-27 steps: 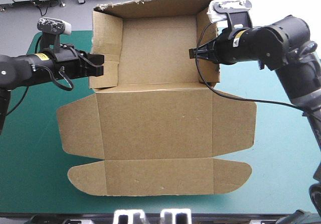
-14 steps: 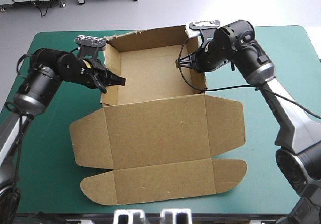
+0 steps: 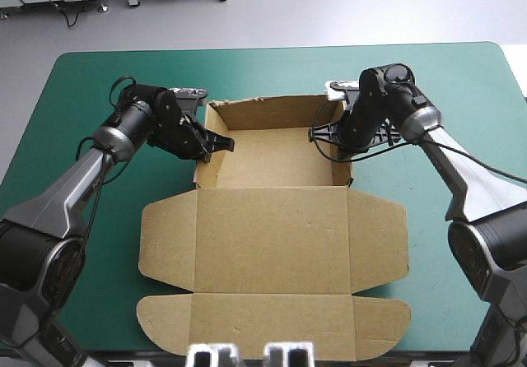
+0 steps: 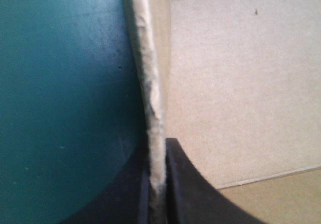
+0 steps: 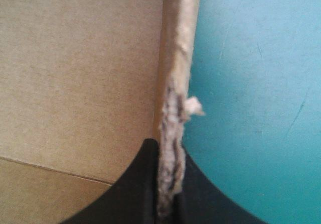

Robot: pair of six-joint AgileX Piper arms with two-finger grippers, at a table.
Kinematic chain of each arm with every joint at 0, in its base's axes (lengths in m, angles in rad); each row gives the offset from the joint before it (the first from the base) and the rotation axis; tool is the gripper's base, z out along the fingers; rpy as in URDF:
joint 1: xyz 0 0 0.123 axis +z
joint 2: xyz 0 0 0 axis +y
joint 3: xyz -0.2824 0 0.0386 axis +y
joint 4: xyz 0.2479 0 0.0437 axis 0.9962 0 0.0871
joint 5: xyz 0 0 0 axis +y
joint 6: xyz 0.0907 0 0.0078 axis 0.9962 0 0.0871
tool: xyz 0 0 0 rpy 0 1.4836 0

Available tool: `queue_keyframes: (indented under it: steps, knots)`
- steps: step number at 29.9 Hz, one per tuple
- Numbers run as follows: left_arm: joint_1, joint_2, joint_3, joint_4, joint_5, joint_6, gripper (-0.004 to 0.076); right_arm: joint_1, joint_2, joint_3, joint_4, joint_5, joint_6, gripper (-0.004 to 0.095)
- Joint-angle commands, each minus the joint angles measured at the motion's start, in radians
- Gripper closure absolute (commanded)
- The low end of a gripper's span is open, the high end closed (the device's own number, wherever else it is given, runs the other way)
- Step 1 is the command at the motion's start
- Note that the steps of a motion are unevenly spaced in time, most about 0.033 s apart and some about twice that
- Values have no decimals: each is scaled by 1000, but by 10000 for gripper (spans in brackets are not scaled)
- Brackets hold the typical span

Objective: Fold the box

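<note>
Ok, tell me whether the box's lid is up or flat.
Flat: the box lid lies spread on the teal-green cover; tray walls stand.

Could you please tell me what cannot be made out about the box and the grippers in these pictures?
High view: the right gripper and its arm cover much of the box's right wall, so whether it is tucked is unclear.
High view: the left gripper hides the left wall where it grips.
Both wrist views: only a wall's worn edge and board beside it show; most of the lid is cut off.
</note>
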Motion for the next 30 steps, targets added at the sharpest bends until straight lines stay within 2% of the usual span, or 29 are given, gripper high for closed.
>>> queue_keyframes:
  steps: [1, 4, 8, 11, 14, 17, 19, 21, 23, 30]
  knots:
    - [-3, 4, -33, 11, -32, 1, 732, -8, -25, -16, -40, -18, -94, 920]
    - [-3, 32, -44, 34, -14, 55, 731, 0, -1, -16, -89, 0, -115, 920]
    - [-3, 59, -93, 71, 78, 76, 694, 28, 6, -16, -210, 11, -130, 897]
    - [-3, 84, -142, 72, 149, 76, 646, 49, 6, -16, -281, 44, -148, 771]
    - [-3, 114, -198, 59, 228, 68, 563, 51, 6, -16, -297, 53, -170, 586]
    - [-3, 124, -234, 33, 239, 72, 426, 51, 6, -16, -285, 53, -146, 425]
    - [-3, 124, -247, 21, 226, 69, 319, 51, 6, -16, -287, 53, -144, 373]
    - [-3, 124, -256, 23, 221, 52, 240, 51, 6, -18, -287, 53, -112, 362]
    - [-3, 124, -275, 49, 234, -8, 196, 51, 6, -30, -274, 53, -65, 361]
    - [-3, 103, -354, 45, 243, -42, 194, 51, -19, -125, -211, 53, -55, 362]
